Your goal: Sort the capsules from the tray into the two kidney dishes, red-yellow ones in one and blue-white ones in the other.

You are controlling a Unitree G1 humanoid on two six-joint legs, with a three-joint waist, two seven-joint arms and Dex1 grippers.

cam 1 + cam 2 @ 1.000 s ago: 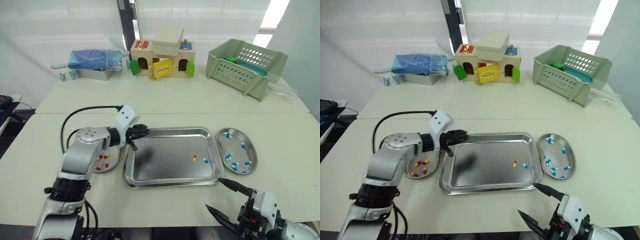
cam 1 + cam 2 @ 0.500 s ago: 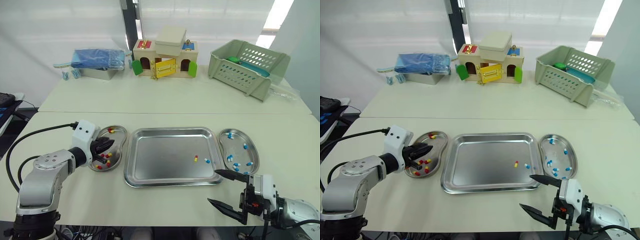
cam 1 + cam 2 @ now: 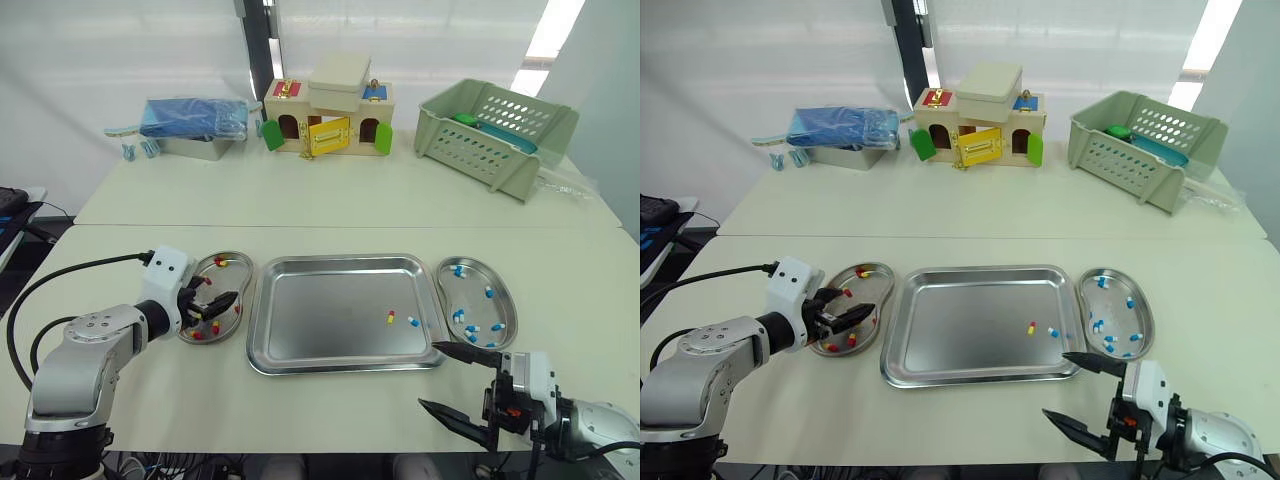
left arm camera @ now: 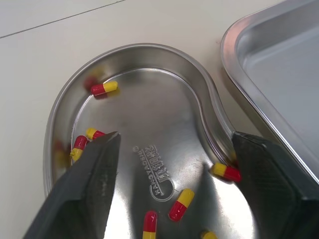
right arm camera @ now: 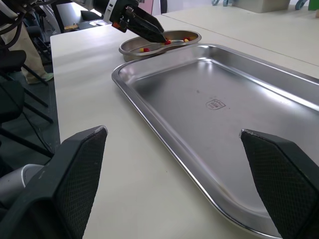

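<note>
The steel tray [image 3: 345, 262] in the middle holds one red-yellow capsule [image 3: 390, 317] and one blue-white capsule [image 3: 413, 322] near its right side. The left kidney dish [image 3: 236, 258] contains several red-yellow capsules [image 4: 104, 88]. My left gripper [image 3: 215, 305] hovers low over this dish, open, with nothing between its fingers [image 4: 94, 174]. Several blue-white capsules [image 3: 458, 315] lie in the right kidney dish [image 3: 476, 282]. My right gripper [image 3: 430, 375] is open and empty near the table's front edge, just off the tray's front right corner.
At the back of the table stand a blue pack on a metal box [image 3: 195, 120], a toy house [image 3: 327, 120] and a green basket [image 3: 495, 125]. A black cable [image 3: 90, 265] runs from my left arm.
My left gripper moved from the tray's left rim to above the left kidney dish, and its fingers have opened there. The right gripper stayed open in place.
</note>
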